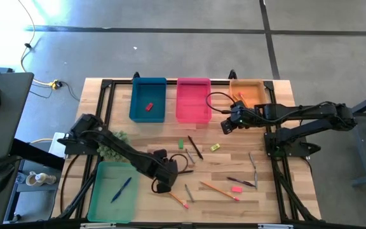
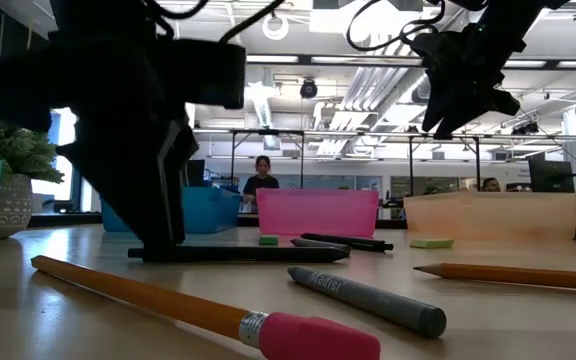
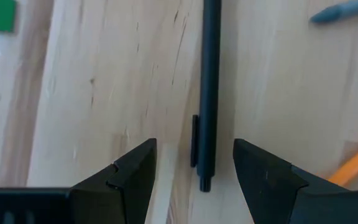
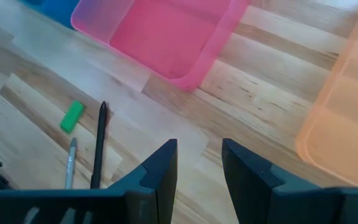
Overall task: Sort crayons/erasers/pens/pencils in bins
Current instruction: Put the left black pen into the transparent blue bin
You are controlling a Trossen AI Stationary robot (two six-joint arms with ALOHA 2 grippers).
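Note:
My left gripper (image 1: 164, 177) is low over the table's near middle. It is open, and its fingers stand on either side of the clip end of a black pen (image 3: 209, 93) without touching it. The pen lies flat on the wood (image 1: 183, 170) (image 2: 238, 255). My right gripper (image 1: 226, 125) is open and empty, up in the air near the pink bin (image 1: 193, 100) and the orange bin (image 1: 248, 93). The blue bin (image 1: 148, 100) holds a red eraser (image 1: 149, 107). The green bin (image 1: 113, 191) at the near left holds a blue pen (image 1: 121, 189).
Loose on the wood lie another black pen (image 1: 195, 147), a green eraser (image 1: 180, 144), a yellow-green eraser (image 1: 215, 147), a pink eraser (image 1: 236, 188), pencils (image 1: 220, 190) (image 1: 178, 199) and grey crayons (image 1: 254, 166). A small potted plant (image 1: 113, 137) stands at the left.

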